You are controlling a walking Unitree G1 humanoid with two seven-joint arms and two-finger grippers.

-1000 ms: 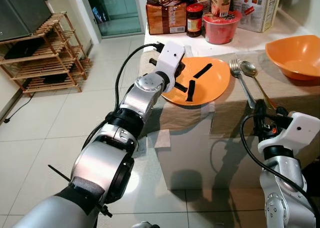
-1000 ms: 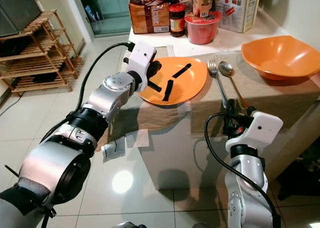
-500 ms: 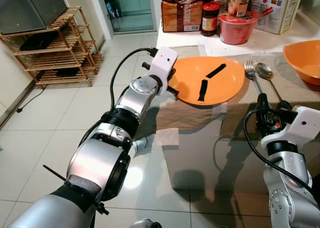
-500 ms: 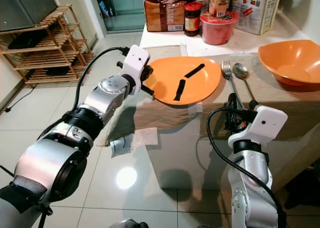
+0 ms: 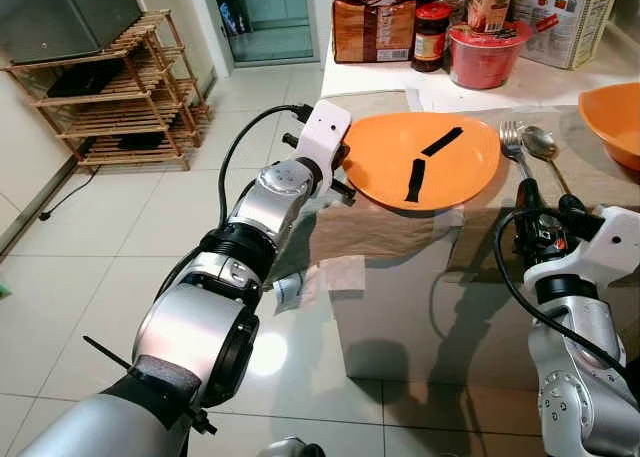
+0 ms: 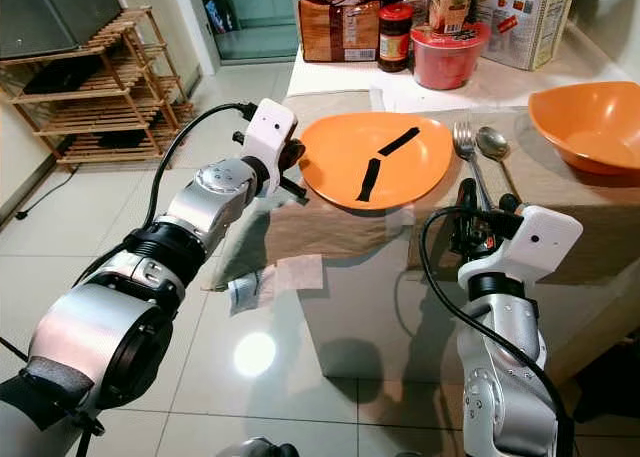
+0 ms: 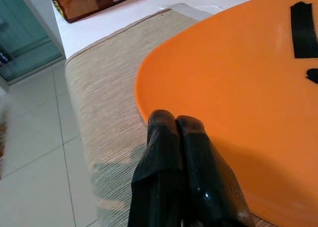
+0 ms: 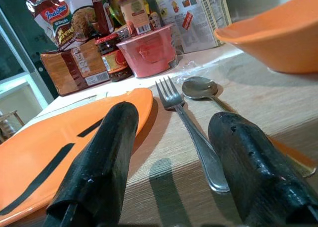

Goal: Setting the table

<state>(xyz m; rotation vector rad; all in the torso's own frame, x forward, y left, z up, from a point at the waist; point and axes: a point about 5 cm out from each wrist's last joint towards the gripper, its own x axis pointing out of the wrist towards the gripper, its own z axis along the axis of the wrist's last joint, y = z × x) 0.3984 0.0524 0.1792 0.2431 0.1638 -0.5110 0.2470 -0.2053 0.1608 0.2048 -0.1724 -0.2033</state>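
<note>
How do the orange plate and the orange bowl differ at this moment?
The orange plate is shallow and carries black tape strips; the orange bowl is deep and plain inside. The left gripper hovers over the plate's rim, while the bowl sits untouched. The plate overhangs the table's near edge; the bowl sits farther back. Both are the same orange.

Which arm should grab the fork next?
Probably the right. Its pincer is open at the table edge, pointing straight along the fork. The left pincer is shut, at the plate's left rim, away from the fork.
</note>
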